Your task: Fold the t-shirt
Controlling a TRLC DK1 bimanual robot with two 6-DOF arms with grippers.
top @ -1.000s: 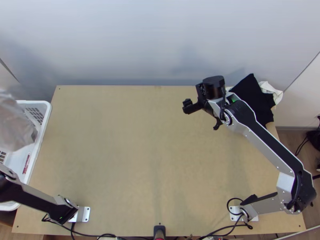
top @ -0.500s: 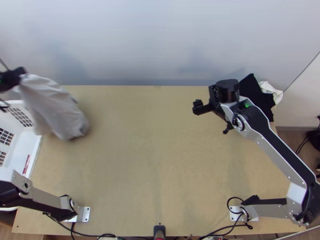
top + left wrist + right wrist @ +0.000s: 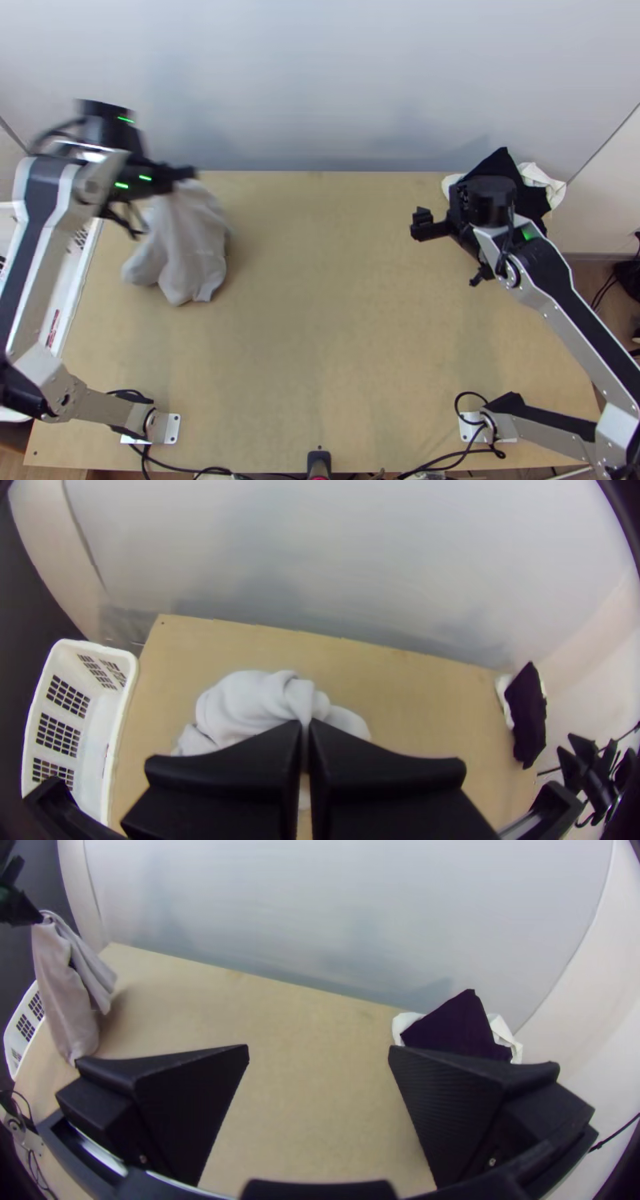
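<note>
Grey shirt (image 3: 188, 248) hangs bunched, clamped in the left gripper (image 3: 305, 728). Swung inward within the last second, from above the basket (image 3: 125, 703) to the left part of the table (image 3: 320, 320). Right gripper (image 3: 319, 1052), fingers apart, has backed off rightward. Likely next: lower, spread; folding must wait.

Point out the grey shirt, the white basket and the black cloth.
Grey shirt (image 3: 188, 256): top view, on the middle of its hanging folds.
White basket (image 3: 121, 720): left wrist view, on its rim, along the table side.
Black cloth (image 3: 457, 1027): right wrist view, on the middle of its visible part.
</note>
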